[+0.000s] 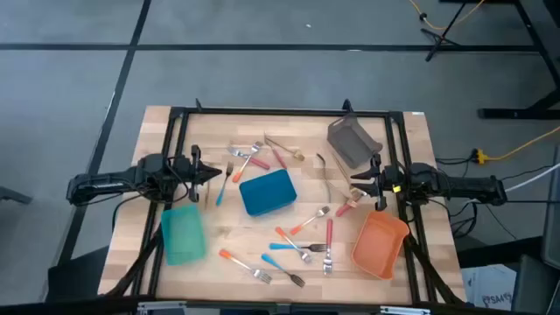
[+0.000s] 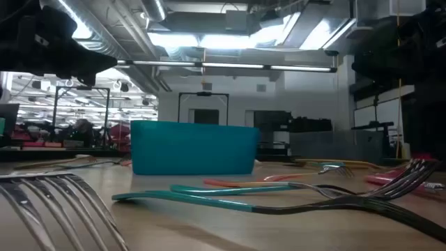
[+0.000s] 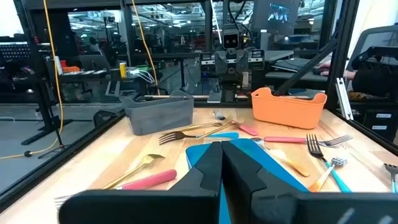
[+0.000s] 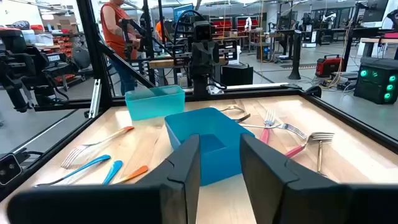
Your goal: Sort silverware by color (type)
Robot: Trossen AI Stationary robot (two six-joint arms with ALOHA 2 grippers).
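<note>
The wooden surface [image 1: 131, 219] carries four bins with the silverware [image 1: 302, 245] scattered among them. At the centre lies the blue bin [image 1: 268, 192], directly between the two arms. The orange bin [image 1: 380, 245] sits toward 4 o'clock, the teal bin [image 1: 183, 234] toward 8 o'clock, and the grey bin [image 1: 353, 142] toward 1 o'clock, tilted. Several utensils lie loose at 5 to 6 o'clock; another cluster lies at 11 to 12 o'clock. The left gripper [image 1: 213, 174] hovers at 9 o'clock of the blue bin, jaws closed together and empty. The right gripper [image 1: 356, 185] hovers at 3 o'clock, jaws parted and holding nothing, above a pink-handled fork [image 1: 347, 206].
</note>
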